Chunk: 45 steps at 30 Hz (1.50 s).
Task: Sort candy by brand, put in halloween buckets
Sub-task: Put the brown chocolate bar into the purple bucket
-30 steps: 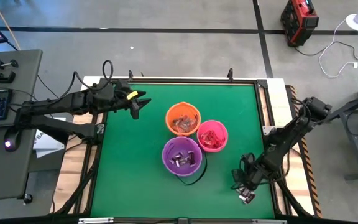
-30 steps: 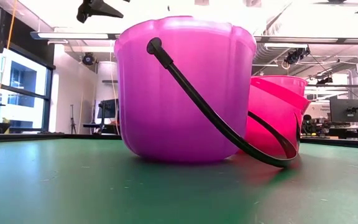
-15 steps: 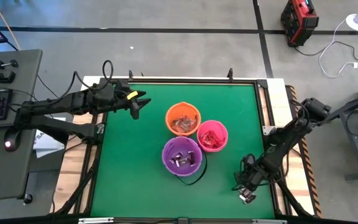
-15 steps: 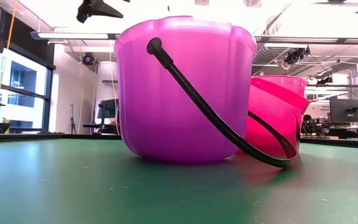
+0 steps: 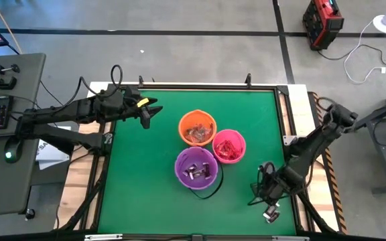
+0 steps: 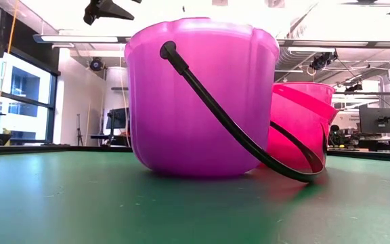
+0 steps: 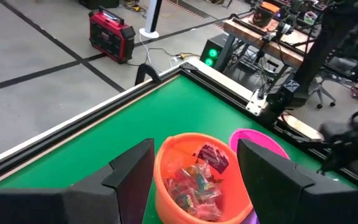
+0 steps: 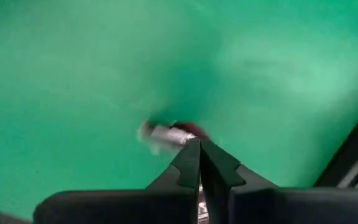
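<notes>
A: Where's the last loose sweet?

B: A small silver-and-red wrapped candy (image 8: pixel 166 135) lies on the green worktop (image 5: pixel 139 181) near its right front corner, well apart from the three buckets. The right claw (image 8: pixel 199 149) is just above and beside it, tips pressed together and pinching nothing. From the overhead camera the piece is hidden under the arm.

A: And the other arm?

B: The left claw (image 7: pixel 194 171) hovers over the far left of the worktop with its fingers spread apart and empty, looking at the orange bucket (image 5: pixel 197 128).

A: How will that candy handle?

B: I'd judge it very light, with a slick, crinkly wrapper around a firmer middle. It could skate across the worktop if nudged from one side. Best to part the fingers, straddle the body across its narrow width, and close there rather than on a twisted end.

A: Which bucket for it?

B: The purple bucket (image 5: pixel 196 167) holds dark and silver pieces, the pink bucket (image 5: pixel 229 146) red ones. The blur leaves me unable to tell the brand.
</notes>
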Motion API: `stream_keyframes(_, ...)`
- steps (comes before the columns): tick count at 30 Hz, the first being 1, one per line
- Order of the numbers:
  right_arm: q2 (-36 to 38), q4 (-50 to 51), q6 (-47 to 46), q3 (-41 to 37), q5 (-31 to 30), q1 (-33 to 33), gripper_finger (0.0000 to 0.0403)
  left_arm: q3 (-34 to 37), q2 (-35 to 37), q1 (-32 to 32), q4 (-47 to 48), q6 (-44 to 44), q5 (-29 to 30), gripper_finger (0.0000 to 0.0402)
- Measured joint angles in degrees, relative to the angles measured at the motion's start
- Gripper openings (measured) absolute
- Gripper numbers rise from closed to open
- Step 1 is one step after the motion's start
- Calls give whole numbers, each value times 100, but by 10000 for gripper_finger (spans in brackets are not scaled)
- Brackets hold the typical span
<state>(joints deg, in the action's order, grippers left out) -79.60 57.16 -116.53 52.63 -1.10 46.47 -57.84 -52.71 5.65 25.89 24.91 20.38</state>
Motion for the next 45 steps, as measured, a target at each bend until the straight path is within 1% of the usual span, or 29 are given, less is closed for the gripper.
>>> stream_keyframes(2, 89, 367, 294, 456, -497, -131, 0, -1, 0, 0, 0, -2, 43, 220)
stream_keyframes(4, 144, 499, 677, 878, -1106, -290, 0, -1, 0, 0, 0, -1, 75, 220)
stream_keyframes(7, 139, 285, 1503, 1376, -1847, -569, 0, -1, 0, 0, 0, 0, 86, 220)
stream_keyframes(9, 139, -155, 2176, 1602, -2109, -803, 0, -1, 0, 0, 0, 0, 86, 220)
stream_keyframes(15, 134, -1199, 4172, 2375, -2596, -1461, 0, -1, -2, 0, 0, 34, 86, 220)
stream_keyframes(17, 134, -1432, 4732, 2574, -2625, -1679, 0, -1, -2, 0, -3, 34, 86, 220)
stream_keyframes(21, 119, -1780, 5367, 2689, -2367, -2095, 0, -1, -2, 0, -2, 34, 86, 220)
stream_keyframes(24, 117, -1864, 5501, 2531, -2132, -2283, 0, -1, -2, 0, 0, 36, 86, 220)
stream_keyframes(28, 106, -1841, 5511, 2383, -1643, -2258, 0, -1, -1, 0, 0, 37, 86, 220)
stream_keyframes(30, 104, -1844, 5510, 2369, -1411, -2154, 2, -1, -2, 0, 0, 36, 85, 220)
stream_keyframes(32, 20, -1855, 5483, 2367, -1227, -2001, 12, -1, -2, 0, 0, 12, 86, 220)
stream_keyframes(35, -358, -1860, 5419, 2367, -698, -1747, 50, -1, -2, 0, 0, 8, 83, 220)
stream_keyframes(38, -925, -1911, 5749, 2355, -102, -1573, 111, -1, 0, 0, 1, 43, 81, 220)
stream_keyframes(40, -1307, -2098, 6217, 2354, 152, -1504, 154, -1, -2, 0, 0, 52, 81, 220)
stream_keyframes(42, -1693, -2356, 6897, 2359, 452, -1444, 193, -1, -2, 0, 0, 54, 79, 220)
stream_keyframes(43, -1886, -2422, 7274, 2409, 567, -1416, 209, -1, -2, 0, 0, 53, 67, 220)
stream_keyframes(45, -2231, -2417, 8150, 2533, 608, -1360, 232, -1, -2, 0, 0, 52, -36, 220)
